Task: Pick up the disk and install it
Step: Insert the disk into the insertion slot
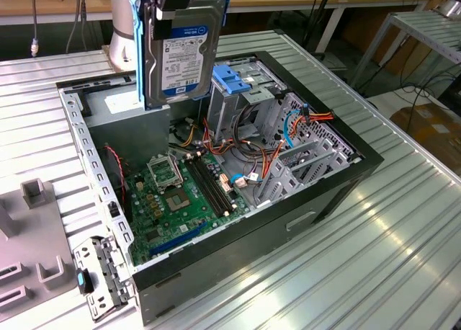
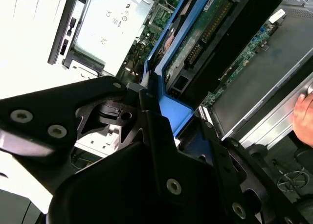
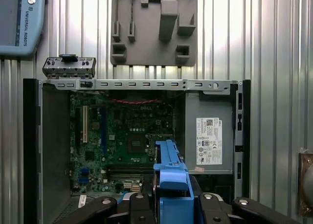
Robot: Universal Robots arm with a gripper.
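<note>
Well, carry step, not installed yet | black claw point(image 1: 176, 0) clamped on black-silver metal hard drive in blue plastic frame point(image 1: 184, 52) | blue-topped metal cage point(image 1: 234, 81) just below claw, probably needs rails lined up

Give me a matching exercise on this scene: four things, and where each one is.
Things: 1 disk; 2 circuit board; 3 power supply; 4 grey plate.
Places: A on the table outside the case; B flat on the case floor; C held up by the end effector; D in a corner of the case.
Pairs: 1-C; 2-B; 3-D; 4-A.
</note>
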